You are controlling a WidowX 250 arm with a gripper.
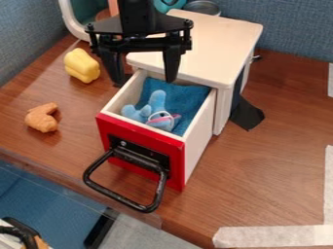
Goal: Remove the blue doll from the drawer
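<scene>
End effector (145, 80), fingers apart, hangs over the open drawer (146, 134), where a blue doll (157, 102) lies on blue cloth (193, 98)

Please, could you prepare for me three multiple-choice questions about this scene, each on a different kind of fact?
1. Where is the blue doll?
A) on the floor
B) in the drawer
C) behind the handle

2. What colour is the front panel?
A) red
B) green
C) yellow

3. How is the hand?
A) shut on the doll
B) shut, empty
C) open

1 B: it lies on the cloth, between the drawer's walls.
2 A: red surrounds the black handle plate.
3 C: its two fingers stand apart.
</scene>
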